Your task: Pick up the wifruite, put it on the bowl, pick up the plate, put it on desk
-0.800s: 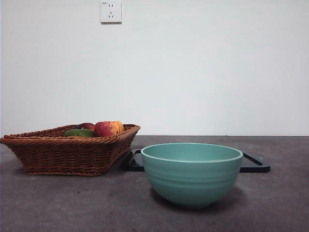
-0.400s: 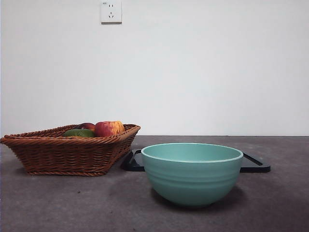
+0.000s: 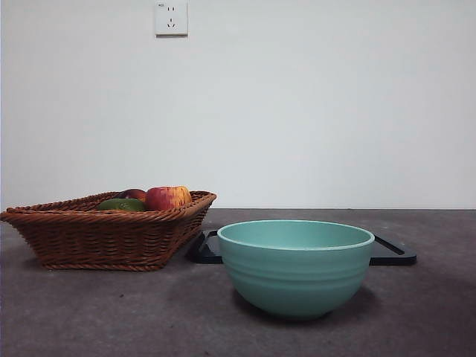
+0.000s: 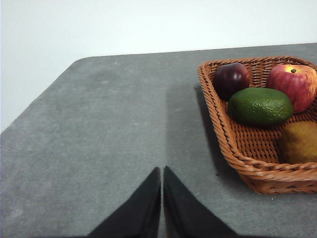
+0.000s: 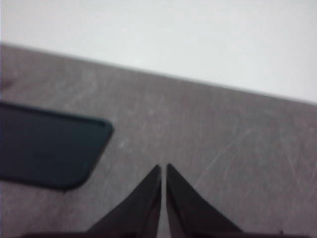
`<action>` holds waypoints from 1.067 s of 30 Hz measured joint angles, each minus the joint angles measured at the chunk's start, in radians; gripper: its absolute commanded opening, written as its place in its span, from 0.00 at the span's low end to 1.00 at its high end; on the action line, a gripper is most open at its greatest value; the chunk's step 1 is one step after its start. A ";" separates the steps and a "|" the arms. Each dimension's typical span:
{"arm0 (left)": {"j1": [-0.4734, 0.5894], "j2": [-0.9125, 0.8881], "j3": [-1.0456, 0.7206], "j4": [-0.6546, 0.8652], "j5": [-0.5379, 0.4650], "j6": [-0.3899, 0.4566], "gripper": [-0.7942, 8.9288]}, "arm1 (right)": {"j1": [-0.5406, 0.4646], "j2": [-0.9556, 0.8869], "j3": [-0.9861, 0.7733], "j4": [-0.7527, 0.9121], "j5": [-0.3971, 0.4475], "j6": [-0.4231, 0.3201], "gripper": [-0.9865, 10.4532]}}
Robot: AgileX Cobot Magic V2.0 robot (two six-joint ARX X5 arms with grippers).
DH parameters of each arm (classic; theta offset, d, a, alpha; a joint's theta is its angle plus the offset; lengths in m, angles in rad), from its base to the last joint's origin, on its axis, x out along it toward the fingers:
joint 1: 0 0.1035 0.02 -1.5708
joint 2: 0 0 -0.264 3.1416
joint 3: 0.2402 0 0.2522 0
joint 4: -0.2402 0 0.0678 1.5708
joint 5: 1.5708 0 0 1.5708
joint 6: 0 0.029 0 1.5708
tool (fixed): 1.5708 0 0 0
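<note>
The tan-brown wifruite (image 4: 300, 143) lies in the brown wicker basket (image 4: 233, 144), seen in the left wrist view; in the front view the basket (image 3: 104, 234) hides it. The teal-green bowl (image 3: 296, 266) stands on the desk (image 3: 111, 312) in front of a flat black plate (image 3: 393, 253), which also shows in the right wrist view (image 5: 44, 146). My left gripper (image 4: 162, 171) is shut and empty above bare desk (image 4: 99, 139) beside the basket. My right gripper (image 5: 163, 168) is shut and empty above the desk (image 5: 223, 134) beside the plate. Neither gripper shows in the front view.
The basket also holds a red-yellow apple (image 4: 293, 85), a green fruit (image 4: 260, 105) and a dark red fruit (image 4: 231, 79). The apple (image 3: 167, 197) and green fruit (image 3: 121, 204) rise over the basket's rim in the front view. A wall socket (image 3: 171, 18) is on the white wall.
</note>
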 measured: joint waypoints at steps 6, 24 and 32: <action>0.000 0.000 0.000 0.000 0.000 0.000 0.09 | -0.004 0.000 0.000 -0.074 0.026 0.000 0.09; 0.000 0.000 0.000 0.000 0.000 0.000 0.09 | -0.004 0.000 0.000 -0.072 0.026 0.001 0.09; 0.000 0.000 0.000 0.000 0.000 0.000 0.09 | -0.004 0.000 0.000 -0.072 0.026 0.001 0.09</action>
